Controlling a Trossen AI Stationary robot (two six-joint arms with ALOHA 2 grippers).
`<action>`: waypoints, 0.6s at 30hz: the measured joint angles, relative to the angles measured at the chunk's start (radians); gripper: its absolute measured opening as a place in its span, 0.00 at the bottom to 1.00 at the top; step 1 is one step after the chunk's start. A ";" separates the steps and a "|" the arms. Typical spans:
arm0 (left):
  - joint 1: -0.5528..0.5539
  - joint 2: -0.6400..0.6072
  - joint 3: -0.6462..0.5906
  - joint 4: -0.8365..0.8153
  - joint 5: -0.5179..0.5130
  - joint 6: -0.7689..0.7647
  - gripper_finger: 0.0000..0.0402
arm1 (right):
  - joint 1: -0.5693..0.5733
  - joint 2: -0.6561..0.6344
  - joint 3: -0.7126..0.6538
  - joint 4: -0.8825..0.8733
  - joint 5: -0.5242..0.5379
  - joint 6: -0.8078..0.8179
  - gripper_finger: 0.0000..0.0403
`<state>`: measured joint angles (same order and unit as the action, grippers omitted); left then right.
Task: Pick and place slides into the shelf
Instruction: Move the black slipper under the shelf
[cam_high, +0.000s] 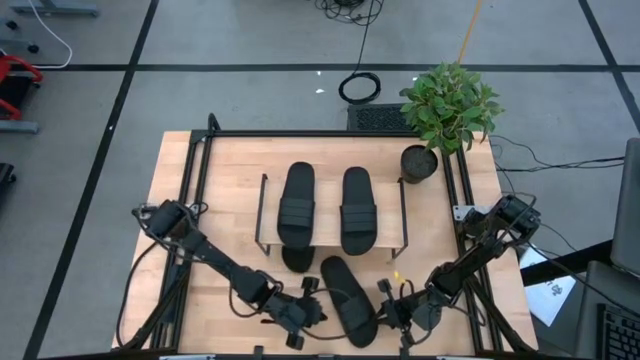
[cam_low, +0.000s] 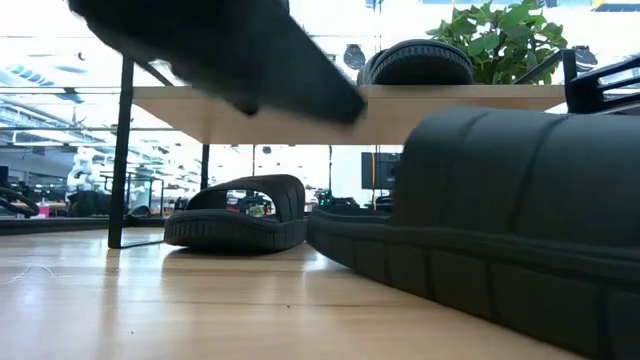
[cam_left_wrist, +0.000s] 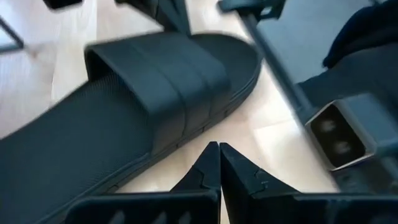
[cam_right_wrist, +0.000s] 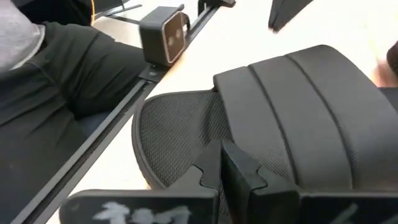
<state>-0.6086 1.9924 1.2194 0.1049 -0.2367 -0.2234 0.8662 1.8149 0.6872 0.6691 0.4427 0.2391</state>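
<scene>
Flanking the loose slide (cam_high: 349, 299) near the table's front edge (cam_high: 200, 352), both closed end effectors.

Two black slides (cam_high: 327, 208) atop the shelf (cam_high: 265, 212), one beneath (cam_high: 294, 258), one in front (cam_high: 348, 298).

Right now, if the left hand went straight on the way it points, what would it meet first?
Probably the loose slide on the table: the shut left hand points at its sole edge near the strap. Depth is unclear, so this is a judgement.
</scene>
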 joint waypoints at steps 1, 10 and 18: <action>0.004 0.006 0.000 -0.003 0.000 0.000 0.00 | -0.004 0.000 0.000 0.000 -0.002 0.001 0.00; 0.067 0.064 -0.001 0.008 0.005 -0.039 0.00 | -0.007 0.000 0.000 0.052 -0.029 -0.020 0.00; 0.133 0.101 -0.001 0.043 0.008 -0.027 0.00 | 0.052 0.000 0.000 0.023 -0.051 0.009 0.00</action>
<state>-0.4760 2.0937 1.2186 0.1478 -0.2285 -0.2509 0.9184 1.8145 0.6872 0.6924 0.3916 0.2483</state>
